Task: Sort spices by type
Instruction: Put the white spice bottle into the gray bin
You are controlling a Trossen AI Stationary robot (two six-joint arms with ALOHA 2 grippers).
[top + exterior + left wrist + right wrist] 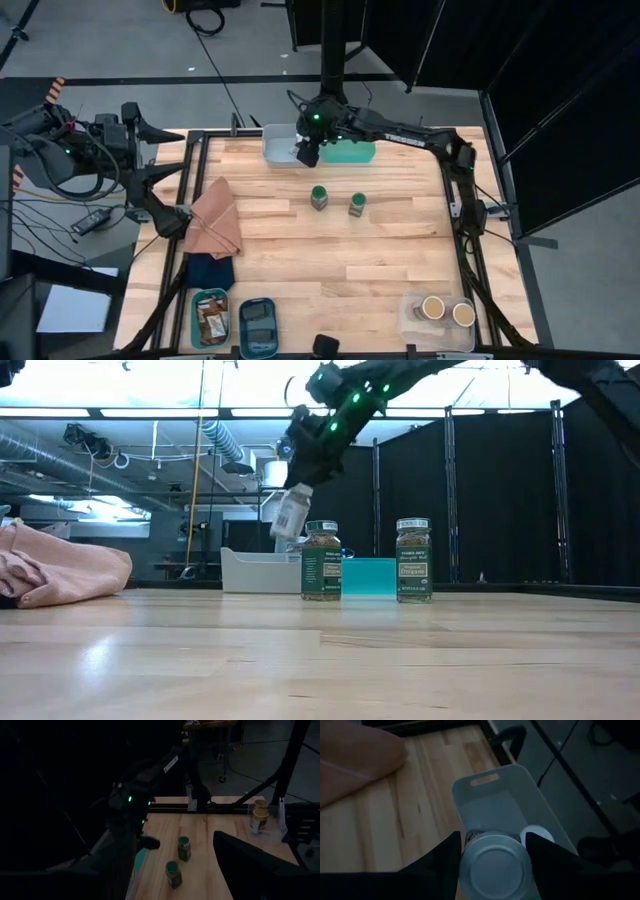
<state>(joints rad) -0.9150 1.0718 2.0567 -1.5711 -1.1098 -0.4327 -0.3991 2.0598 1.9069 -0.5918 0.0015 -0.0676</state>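
Right gripper (pixel 306 152): raised above the far edge of the worktop (pixel 330 250), over the pale bin (pixel 277 147); its fingers are closed on a white-lidded jar (pixel 291 512), held tilted in the air.
Pale bin: another white lid (pixel 537 834) is seen inside it.
Teal bin (pixel 352 152): set just beside the pale bin.
Green-lidded jars: two (pixel 319 197) (pixel 357 204) stand upright mid-worktop, apart.
Tan-topped jars (pixel 447 312): kept in a clear bin at the near right corner.
Left gripper (pixel 142 124): parked off the far left corner, fingers parted, nothing held.
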